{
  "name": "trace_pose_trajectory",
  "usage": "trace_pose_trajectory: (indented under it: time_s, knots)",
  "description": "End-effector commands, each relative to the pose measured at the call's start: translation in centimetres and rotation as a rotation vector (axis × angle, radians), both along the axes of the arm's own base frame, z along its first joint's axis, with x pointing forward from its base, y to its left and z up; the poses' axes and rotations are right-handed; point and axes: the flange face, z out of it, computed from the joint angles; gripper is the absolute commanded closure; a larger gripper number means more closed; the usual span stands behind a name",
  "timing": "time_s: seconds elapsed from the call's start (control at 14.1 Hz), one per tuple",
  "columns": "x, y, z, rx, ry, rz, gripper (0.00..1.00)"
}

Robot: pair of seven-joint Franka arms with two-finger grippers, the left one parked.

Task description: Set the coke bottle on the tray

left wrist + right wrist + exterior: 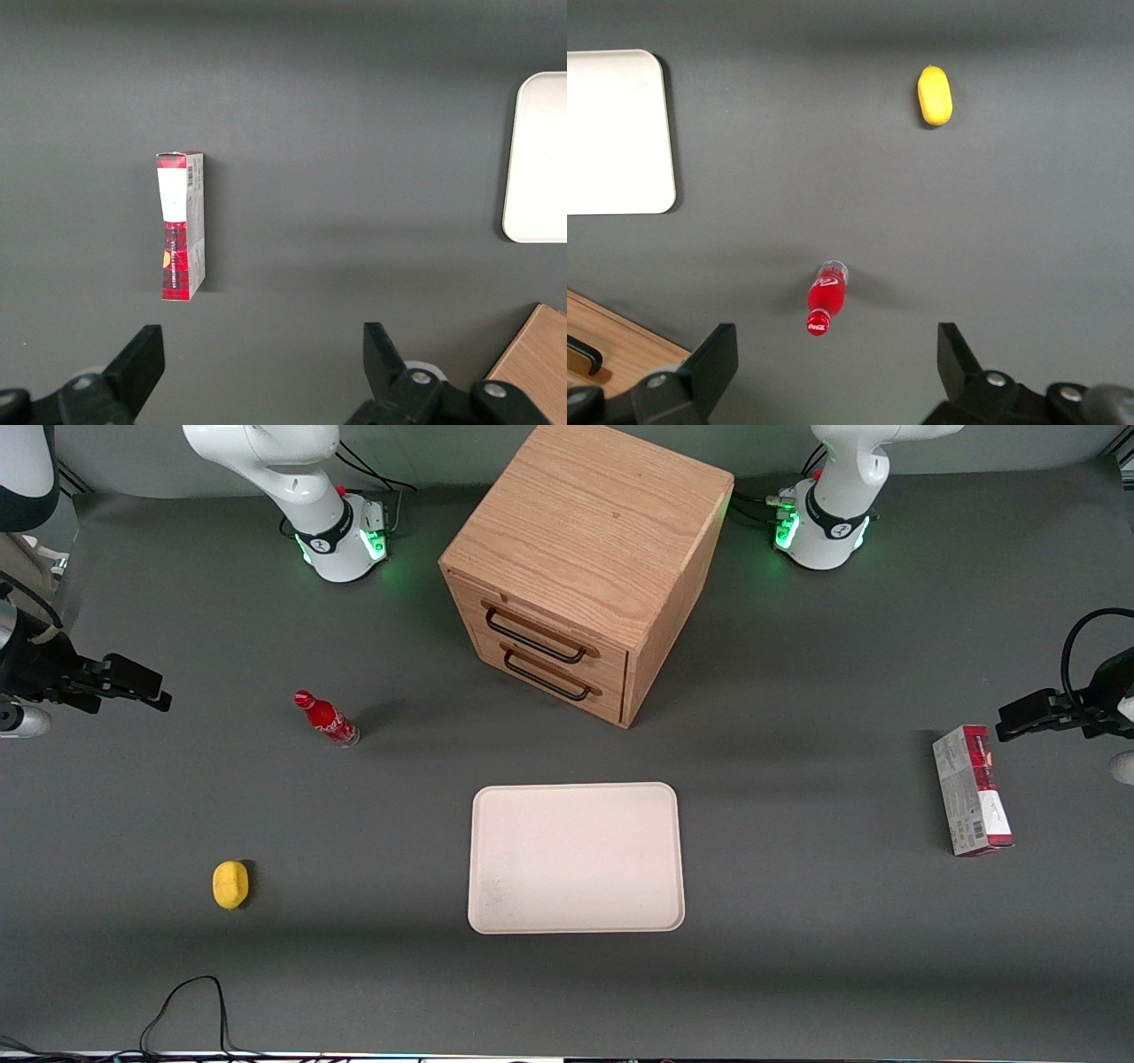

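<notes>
The coke bottle (326,719), small and red with a red cap, stands upright on the grey table, beside the wooden cabinet and toward the working arm's end. It also shows in the right wrist view (827,299). The cream-white tray (576,857) lies flat and bare in front of the cabinet, nearer the front camera; its corner shows in the right wrist view (620,133). My right gripper (146,686) hangs above the table at the working arm's end, apart from the bottle. In the right wrist view the gripper (835,354) is open and empty, the bottle's cap showing just ahead of its fingers.
A yellow lemon (230,884) lies nearer the front camera than the bottle, also in the right wrist view (935,96). The wooden drawer cabinet (585,567) stands mid-table. A red-and-grey box (973,790) lies toward the parked arm's end. A black cable (190,1001) loops at the front edge.
</notes>
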Motion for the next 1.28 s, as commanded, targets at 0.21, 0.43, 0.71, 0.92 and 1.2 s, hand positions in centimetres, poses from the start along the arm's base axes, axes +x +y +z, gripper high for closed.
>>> trace_pose_trajectory:
  time_s: [0.21, 0.43, 0.71, 0.92, 1.2]
  knots:
    - [0.6, 0.0, -0.4, 0.004, 0.032, 0.014, 0.00]
    - [1.8, 0.3, 0.3, 0.055, 0.008, -0.010, 0.00]
    - [2.0, -0.6, 0.3, 0.053, 0.008, -0.024, 0.00]
    - [1.9, -1.6, 0.1, 0.055, 0.016, -0.033, 0.00]
    - [1.2, -0.7, 0.6, 0.055, 0.031, -0.029, 0.00]
